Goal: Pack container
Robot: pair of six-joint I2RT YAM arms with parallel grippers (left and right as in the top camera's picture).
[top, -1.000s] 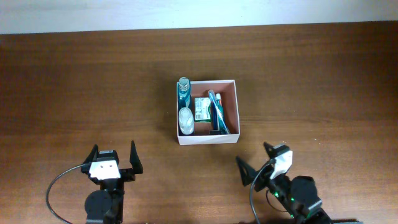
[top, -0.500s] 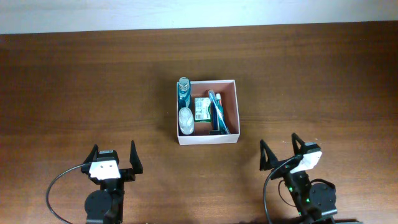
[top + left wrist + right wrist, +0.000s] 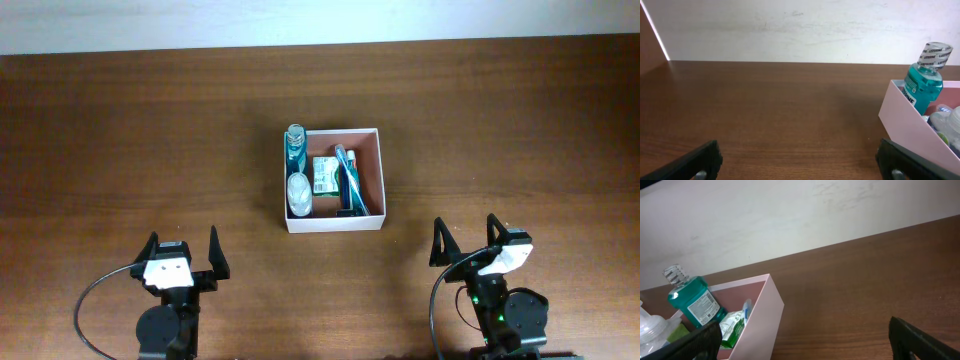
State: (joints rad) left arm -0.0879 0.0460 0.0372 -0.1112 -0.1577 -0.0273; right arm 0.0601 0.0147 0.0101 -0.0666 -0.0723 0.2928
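The container (image 3: 374,135) sits at the table's middle, white outside and reddish-brown inside. In it lie a teal mouthwash bottle (image 3: 294,144), a clear round item (image 3: 298,192), a green packet (image 3: 325,175) and a blue toothbrush (image 3: 347,180). My left gripper (image 3: 183,248) is open and empty near the front edge, left of the container. My right gripper (image 3: 467,237) is open and empty, front right of it. The left wrist view shows the container's wall (image 3: 910,127) and the bottle (image 3: 924,81). The right wrist view shows the container's wall (image 3: 762,325) and the bottle (image 3: 692,300).
A pale wall (image 3: 320,20) runs along the table's far edge. A black cable (image 3: 95,295) loops beside the left arm. Bare wood table (image 3: 130,140) lies around the container.
My right gripper has swung to the right and turned to point straight toward the far edge, away from the container. The left arm and the container's contents have not moved.
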